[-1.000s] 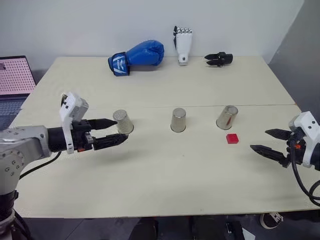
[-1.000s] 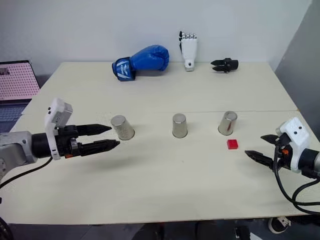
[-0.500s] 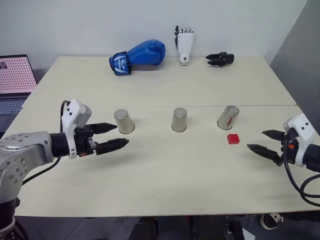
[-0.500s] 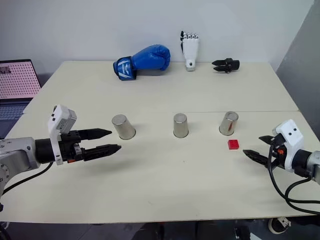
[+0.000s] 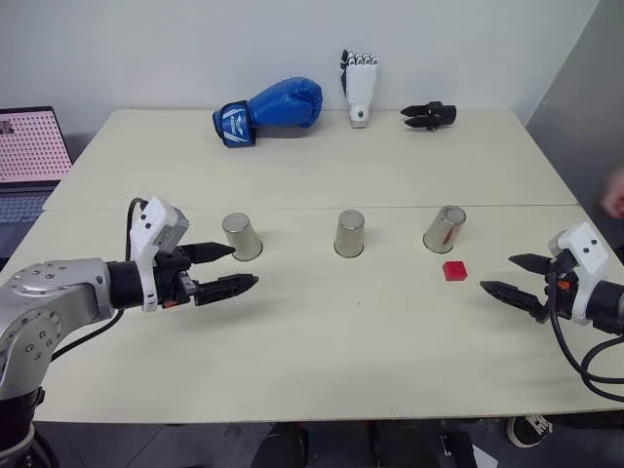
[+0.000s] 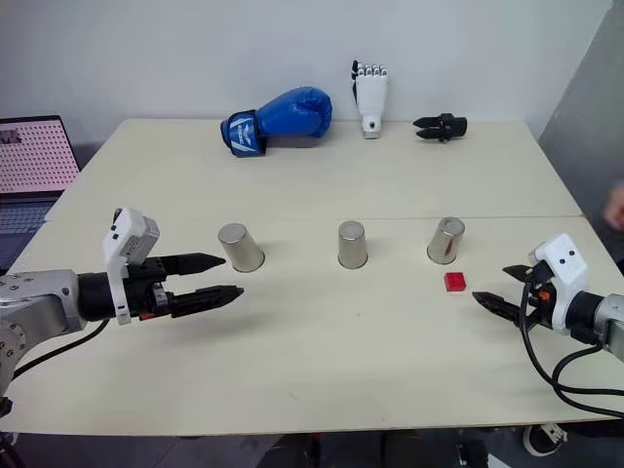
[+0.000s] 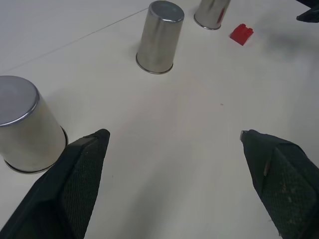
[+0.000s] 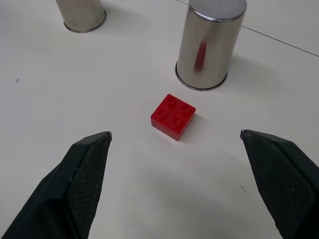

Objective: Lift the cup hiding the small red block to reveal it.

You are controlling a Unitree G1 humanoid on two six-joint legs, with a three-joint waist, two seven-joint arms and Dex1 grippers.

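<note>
Three shiny silver cups stand mouth down in a row across the table: left (image 5: 241, 237), middle (image 5: 348, 234), right (image 5: 444, 229). The small red block (image 5: 453, 270) lies uncovered on the table just in front of the right cup (image 8: 211, 45), which mirrors its red. My left gripper (image 5: 244, 266) hovers open beside and slightly in front of the left cup, touching nothing. At the table's right side, my right gripper (image 5: 497, 273) is open and points at the block (image 8: 173, 117) from a short gap away, with nothing between its fingers.
At the table's far edge lie a blue boxing glove (image 5: 268, 110), a white robotic hand (image 5: 358, 88) and a black gripper part (image 5: 428, 116). A laptop (image 5: 29, 156) sits off the left side. A person's hand (image 5: 614, 193) shows at the right edge.
The whole picture has shifted a little. Both grippers stay open and nearly still. A person's hand has come into view at the right edge.
</note>
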